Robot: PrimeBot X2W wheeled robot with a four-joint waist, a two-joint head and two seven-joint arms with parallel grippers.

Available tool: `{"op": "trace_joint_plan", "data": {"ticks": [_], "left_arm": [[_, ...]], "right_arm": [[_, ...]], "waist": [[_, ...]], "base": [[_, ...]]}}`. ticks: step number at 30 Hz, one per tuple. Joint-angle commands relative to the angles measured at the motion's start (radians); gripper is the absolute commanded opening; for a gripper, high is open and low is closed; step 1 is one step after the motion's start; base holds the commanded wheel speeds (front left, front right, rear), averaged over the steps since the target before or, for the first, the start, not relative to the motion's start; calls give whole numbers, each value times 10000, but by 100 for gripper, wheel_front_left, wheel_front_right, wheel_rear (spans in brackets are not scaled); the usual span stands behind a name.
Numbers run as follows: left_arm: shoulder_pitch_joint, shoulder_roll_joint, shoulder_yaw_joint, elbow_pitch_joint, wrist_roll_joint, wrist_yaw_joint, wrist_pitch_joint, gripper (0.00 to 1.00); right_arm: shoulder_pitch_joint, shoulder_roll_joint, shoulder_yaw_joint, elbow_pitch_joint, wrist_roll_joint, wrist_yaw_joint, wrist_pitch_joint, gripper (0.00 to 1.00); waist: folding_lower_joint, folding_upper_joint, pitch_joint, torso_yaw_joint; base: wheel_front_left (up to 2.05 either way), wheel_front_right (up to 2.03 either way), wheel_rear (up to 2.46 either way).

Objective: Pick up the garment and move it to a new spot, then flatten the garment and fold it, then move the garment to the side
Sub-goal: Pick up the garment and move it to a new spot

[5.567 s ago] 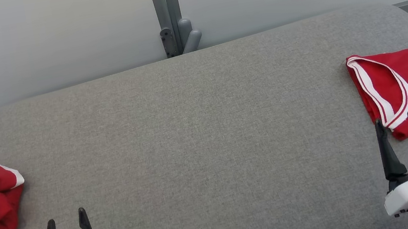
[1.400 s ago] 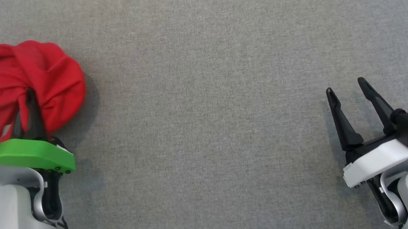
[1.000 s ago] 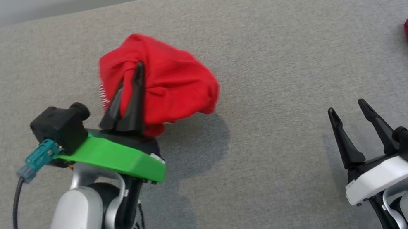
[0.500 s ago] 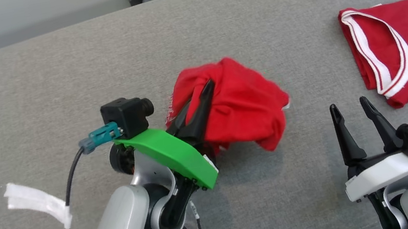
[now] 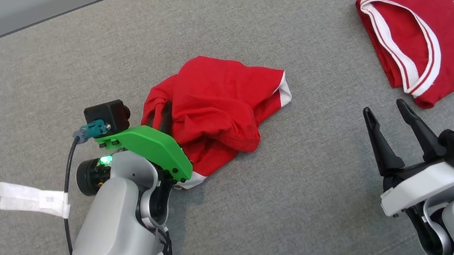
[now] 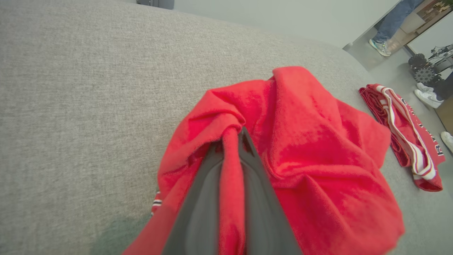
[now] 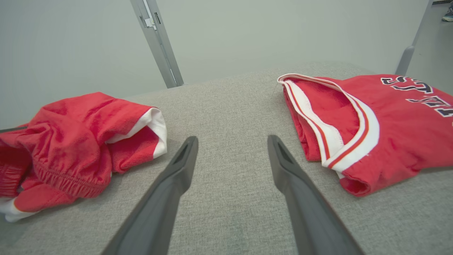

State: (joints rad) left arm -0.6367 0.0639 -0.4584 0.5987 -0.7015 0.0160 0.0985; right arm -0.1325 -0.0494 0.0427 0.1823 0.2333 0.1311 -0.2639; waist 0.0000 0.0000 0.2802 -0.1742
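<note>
Over on the left, the left gripper (image 5: 164,115) is pinched tight on a fold of the crumpled red garment (image 5: 217,96), which lies heaped near the middle of the grey padded table (image 5: 270,213). Further right, the right gripper (image 5: 383,107) has its fingers spread wide and holds nothing, near a folded red jersey (image 5: 449,37).

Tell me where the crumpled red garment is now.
In the head view the crumpled red garment lies mid-table on the grey surface, its left edge pinched by the left gripper; the folded Bulls jersey lies apart to its right.
</note>
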Motion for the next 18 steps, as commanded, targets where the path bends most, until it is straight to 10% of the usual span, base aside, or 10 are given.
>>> {"op": "trace_joint_plan", "data": {"ticks": [1, 4, 7, 8, 18], "left_arm": [[-219, 19, -68, 510, 20, -184, -211, 0], [-395, -14, -210, 1081, 97, -316, -493, 4], [-478, -38, -420, 1377, 204, -449, -763, 91], [-485, -41, -479, 1408, 253, -495, -867, 100], [459, 534, -937, 366, 997, -457, -2153, 100]], "right_arm": [[-78, -24, -45, 16, -3, -8, 0, 100], [6, -26, -92, 42, -45, -8, 0, 100], [78, -26, -144, 73, -61, -8, 1, 100], [97, -26, -157, 82, -71, -8, 1, 100], [458, -25, -393, 58, -187, -8, 1, 100]], "waist": [[0, 0, 0, 2], [0, 0, -49, 44], [0, 0, -164, 111], [0, 0, -210, 137], [0, 0, -912, 338]], "base": [[0, 0, 0], [0, 0, 0], [0, 0, 0], [0, 0, 0], [0, 0, 0]]}}
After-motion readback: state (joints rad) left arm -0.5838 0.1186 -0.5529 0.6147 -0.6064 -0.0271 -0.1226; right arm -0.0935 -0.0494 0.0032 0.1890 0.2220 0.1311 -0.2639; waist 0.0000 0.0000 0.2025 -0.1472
